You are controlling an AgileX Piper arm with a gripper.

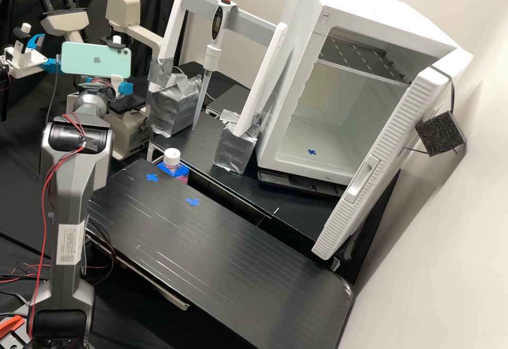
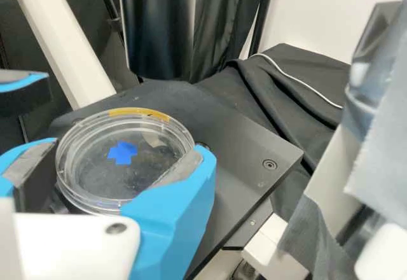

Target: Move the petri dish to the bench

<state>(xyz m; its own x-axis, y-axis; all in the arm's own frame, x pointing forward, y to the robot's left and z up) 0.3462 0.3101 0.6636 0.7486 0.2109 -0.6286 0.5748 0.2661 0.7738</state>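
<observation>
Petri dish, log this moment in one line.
petri dish | jaws closed on its sides | at microscope stage | blue cross visible through it | raised or resting: unclear | not on bench

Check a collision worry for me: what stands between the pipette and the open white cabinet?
A white upright stands between the pipette and the cabinet, in the high view.

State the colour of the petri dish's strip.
The strip is yellow, clearest in the wrist view.

Your petri dish [image 2: 143,172] is clear, round and shallow, with a yellow strip [image 2: 138,112] along its rim; you have it level between the blue fingers [image 2: 181,210], over the black microscope stage [image 2: 245,156]. Your black bench [image 1: 227,248] lies flat, marked with pale streaks.
</observation>
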